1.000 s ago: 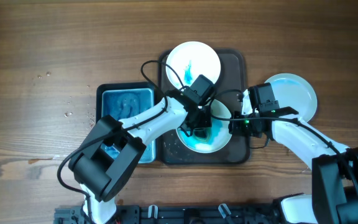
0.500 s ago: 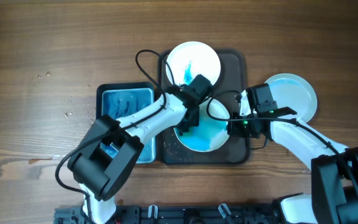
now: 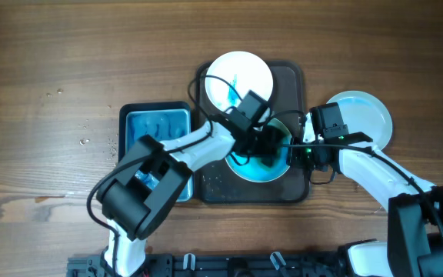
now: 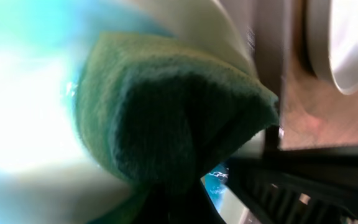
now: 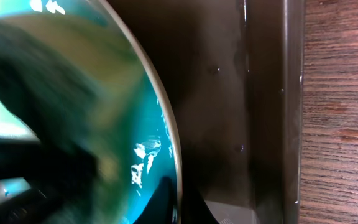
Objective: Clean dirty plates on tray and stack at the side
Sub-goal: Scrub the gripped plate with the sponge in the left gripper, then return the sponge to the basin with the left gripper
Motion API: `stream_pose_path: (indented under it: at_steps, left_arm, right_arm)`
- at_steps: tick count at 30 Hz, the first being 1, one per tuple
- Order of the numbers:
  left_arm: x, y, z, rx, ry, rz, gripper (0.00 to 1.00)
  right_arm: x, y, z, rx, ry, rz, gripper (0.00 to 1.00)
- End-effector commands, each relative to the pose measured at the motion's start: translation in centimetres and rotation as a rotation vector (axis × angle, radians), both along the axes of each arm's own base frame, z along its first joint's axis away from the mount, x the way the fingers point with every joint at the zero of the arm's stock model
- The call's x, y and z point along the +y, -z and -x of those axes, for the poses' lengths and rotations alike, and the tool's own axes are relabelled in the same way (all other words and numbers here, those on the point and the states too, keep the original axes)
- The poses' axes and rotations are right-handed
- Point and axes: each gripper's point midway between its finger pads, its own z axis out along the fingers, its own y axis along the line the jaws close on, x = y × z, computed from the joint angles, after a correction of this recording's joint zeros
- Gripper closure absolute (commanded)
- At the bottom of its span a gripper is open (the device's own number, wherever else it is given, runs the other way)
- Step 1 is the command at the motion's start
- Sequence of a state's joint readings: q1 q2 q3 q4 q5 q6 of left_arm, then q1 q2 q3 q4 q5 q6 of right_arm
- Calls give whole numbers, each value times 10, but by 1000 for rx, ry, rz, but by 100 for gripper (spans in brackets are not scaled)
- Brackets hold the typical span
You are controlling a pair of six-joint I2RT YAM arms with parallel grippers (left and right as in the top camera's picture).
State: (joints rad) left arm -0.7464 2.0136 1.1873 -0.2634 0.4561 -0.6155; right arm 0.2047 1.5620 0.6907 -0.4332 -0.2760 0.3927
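Plate (image 3: 261, 172) part-hidden | left end effector (image 3: 257, 143) grips sponge (image 4: 166, 112) | right end effector (image 3: 293, 151) clamps rim (image 5: 173, 144)

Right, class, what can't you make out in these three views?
Overhead: the left end effector and dark green sponge cover the middle of the blue-smeared round white plate.
Left wrist: the sponge fills the middle of the view, hiding what grips it.
Right wrist: blurred; the right end effector is cut off at the bottom edge.

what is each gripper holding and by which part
The left gripper pinches the green sponge by its near end, pressing it on the blue-smeared plate. The right gripper clamps that plate's rim on its own side.
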Motion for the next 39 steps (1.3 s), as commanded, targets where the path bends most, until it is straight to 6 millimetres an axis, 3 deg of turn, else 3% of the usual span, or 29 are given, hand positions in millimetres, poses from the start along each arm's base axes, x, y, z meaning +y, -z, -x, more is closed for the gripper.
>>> stream_pose_path:
  at_steps: [1, 5, 8, 11, 14, 18, 22, 25, 29, 31, 35, 37, 39]
  left_arm:
    - [-17, 16, 49, 138, 101, 31, 96]
    - [-15, 18, 51, 116, 122, 13, 96]
    - [4, 27, 40, 116, 68, -59, 96]
    - [38, 37, 24, 120, -20, -174, 96]
    - [84, 41, 2, 76, -129, -339, 96]
    - [132, 24, -22, -42, -241, -518, 96]
    - [168, 3, -34, -157, -325, -673, 96]
    - [175, 0, -34, -168, -329, -704, 96]
    - [162, -5, -27, -123, -308, -630, 96]
    - [153, -17, -25, -109, -308, -558, 96]
    - [140, -71, -22, -116, -317, -366, 96]
    - [147, -101, -17, -124, -337, -302, 96]
    - [167, -127, -10, -140, -379, -285, 96]
  right_arm:
    - [-10, 21, 19, 61, -26, 79, 96]
    - [-10, 21, 19, 61, -26, 79, 96]
    - [-10, 21, 20, 62, -26, 78, 96]
    - [-10, 21, 20, 62, -26, 78, 96]
    - [-10, 21, 20, 62, -26, 78, 96]
    - [-10, 21, 19, 62, -26, 78, 96]
    - [-10, 21, 19, 62, -25, 78, 96]
    - [-10, 21, 19, 62, -25, 78, 96]
    - [-10, 21, 20, 63, -26, 79, 96]
    - [-10, 21, 20, 64, -26, 79, 96]
    - [-11, 20, 21, 70, -28, 81, 96]
    - [-11, 18, 20, 77, -31, 83, 96]
    - [-10, 12, 19, 85, -31, 85, 96]
